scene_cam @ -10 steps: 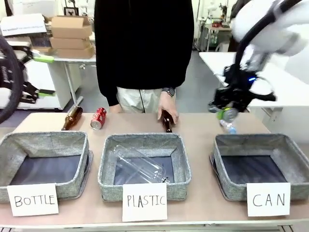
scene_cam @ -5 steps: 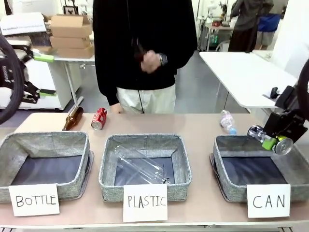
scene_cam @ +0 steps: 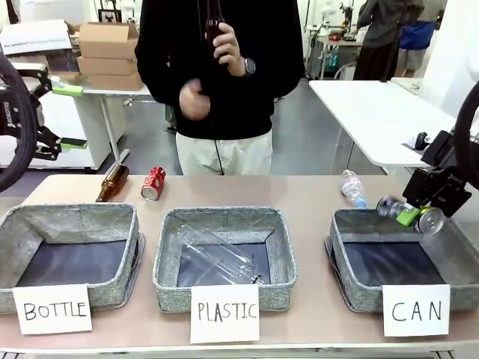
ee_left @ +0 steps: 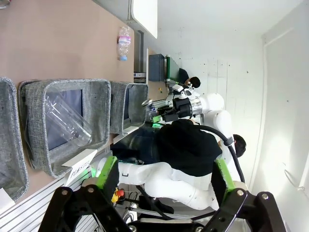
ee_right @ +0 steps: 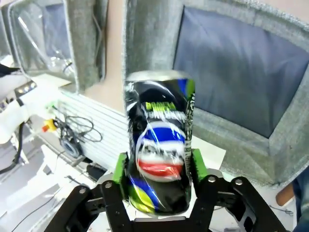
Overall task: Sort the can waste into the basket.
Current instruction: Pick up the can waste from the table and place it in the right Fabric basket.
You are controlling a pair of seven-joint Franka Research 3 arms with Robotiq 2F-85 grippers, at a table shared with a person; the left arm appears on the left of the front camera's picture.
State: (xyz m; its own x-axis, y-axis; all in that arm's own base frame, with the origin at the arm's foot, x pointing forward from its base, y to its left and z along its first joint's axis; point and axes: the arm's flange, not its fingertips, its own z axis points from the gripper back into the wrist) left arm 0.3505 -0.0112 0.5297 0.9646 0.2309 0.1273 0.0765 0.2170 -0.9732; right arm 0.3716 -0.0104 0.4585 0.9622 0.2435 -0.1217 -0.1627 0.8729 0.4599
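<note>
The dark blue can [ee_right: 159, 150] with multicoloured print lies sideways between the green pads of my right gripper [scene_cam: 416, 215], which is shut on it. It hangs over the inside of the grey basket [scene_cam: 343, 258] signed "CAN" [scene_cam: 416, 308]; that basket's wall [ee_right: 149, 43] and dark lining lie just beyond the can. The red can [scene_cam: 153, 183] lies on the table at the far left, beside a brown bottle [scene_cam: 112, 182]. My left gripper [ee_left: 163, 170] is open with nothing in it, raised at the left edge [scene_cam: 72, 116].
The "PLASTIC" basket [scene_cam: 169, 254] holds a clear bottle [scene_cam: 217, 258]; the "BOTTLE" basket [scene_cam: 127, 254] stands left of it. A small plastic bottle [scene_cam: 352, 187] lies behind the CAN basket. The person across the table holds a brown bottle [scene_cam: 215, 26] at chest height.
My right arm carried the blue can from behind the small plastic bottle across to above the CAN basket. The person's hand lifted a brown bottle off the table to chest height.
</note>
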